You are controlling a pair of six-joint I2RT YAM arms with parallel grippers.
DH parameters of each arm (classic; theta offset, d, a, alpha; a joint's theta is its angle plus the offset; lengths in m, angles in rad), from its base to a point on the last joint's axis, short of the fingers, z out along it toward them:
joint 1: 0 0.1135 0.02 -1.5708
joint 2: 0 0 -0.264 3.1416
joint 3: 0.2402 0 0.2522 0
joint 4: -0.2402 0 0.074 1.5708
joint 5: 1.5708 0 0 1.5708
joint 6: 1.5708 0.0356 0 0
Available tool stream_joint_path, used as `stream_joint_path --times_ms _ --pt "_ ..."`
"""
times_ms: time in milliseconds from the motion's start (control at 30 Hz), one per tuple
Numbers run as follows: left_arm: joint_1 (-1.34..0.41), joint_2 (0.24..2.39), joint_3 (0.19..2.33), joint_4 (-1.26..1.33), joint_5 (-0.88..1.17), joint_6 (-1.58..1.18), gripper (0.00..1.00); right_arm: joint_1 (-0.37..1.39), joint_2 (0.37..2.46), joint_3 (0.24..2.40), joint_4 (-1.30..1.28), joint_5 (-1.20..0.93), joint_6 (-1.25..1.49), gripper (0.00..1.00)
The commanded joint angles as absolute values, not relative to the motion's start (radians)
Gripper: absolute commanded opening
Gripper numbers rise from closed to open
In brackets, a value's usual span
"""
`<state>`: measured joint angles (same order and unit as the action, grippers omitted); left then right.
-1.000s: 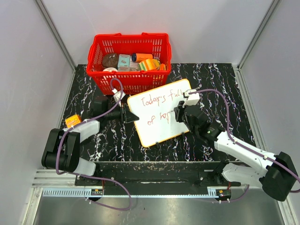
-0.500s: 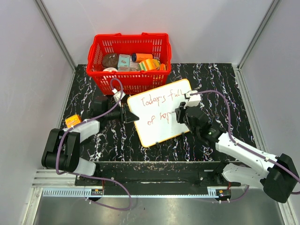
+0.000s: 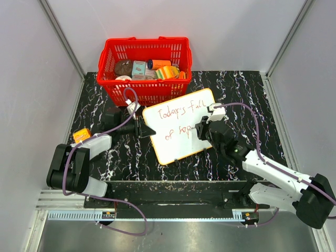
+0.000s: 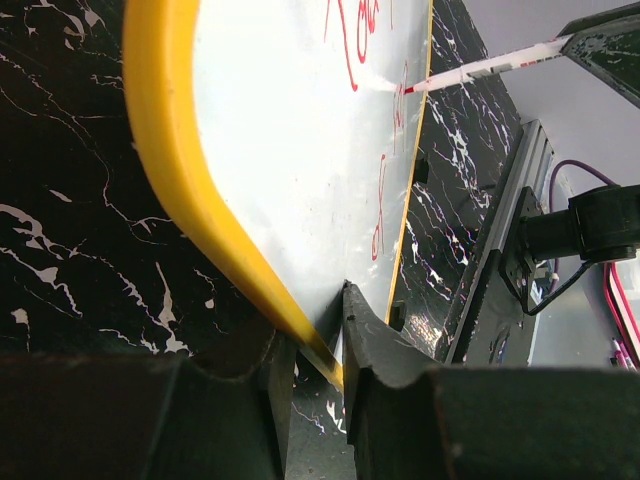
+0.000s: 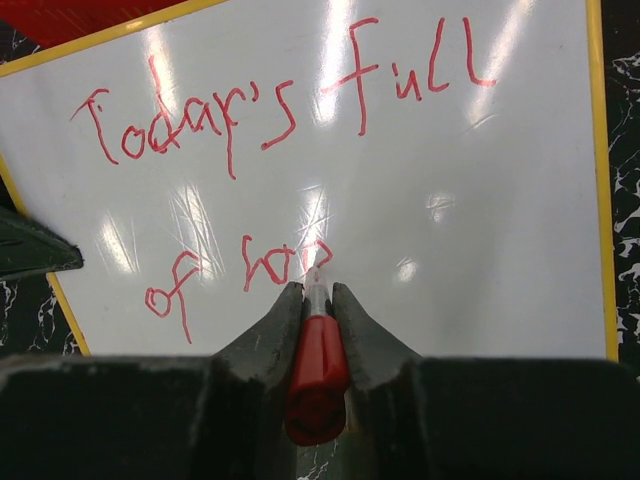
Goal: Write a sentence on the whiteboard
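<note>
The whiteboard (image 3: 181, 126) lies tilted on the black marble table, white with a yellow rim. The sentence (image 5: 270, 100) in red reads "Today's full" above "of hop". My left gripper (image 3: 140, 127) is shut on the whiteboard's left edge (image 4: 200, 200). My right gripper (image 3: 202, 130) is shut on a red-capped marker (image 5: 318, 365), its tip touching the board at the end of the second line. The marker also shows in the left wrist view (image 4: 480, 68).
A red basket (image 3: 144, 68) with several packaged items stands just behind the board. A small orange box (image 3: 81, 135) lies at the left near the left arm. Grey walls enclose the table.
My right gripper and marker have shifted slightly down and right along the second line. The left gripper and board have stayed still.
</note>
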<state>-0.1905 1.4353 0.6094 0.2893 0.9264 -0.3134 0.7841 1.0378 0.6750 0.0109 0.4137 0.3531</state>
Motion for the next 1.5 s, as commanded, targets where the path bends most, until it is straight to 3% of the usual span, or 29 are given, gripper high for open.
stream_joint_path --times_ms 0,467,1467 --pt "-0.218 1.466 0.611 0.253 0.838 -0.189 0.0 0.776 1.028 0.663 0.025 0.37 0.387 0.0" --pt "-0.219 1.466 0.609 0.253 0.836 -0.189 0.0 0.776 0.907 0.649 0.052 0.445 0.362 0.0" --pt "-0.219 1.466 0.611 0.253 0.838 -0.187 0.0 0.735 0.999 0.66 0.064 0.42 0.353 0.0"
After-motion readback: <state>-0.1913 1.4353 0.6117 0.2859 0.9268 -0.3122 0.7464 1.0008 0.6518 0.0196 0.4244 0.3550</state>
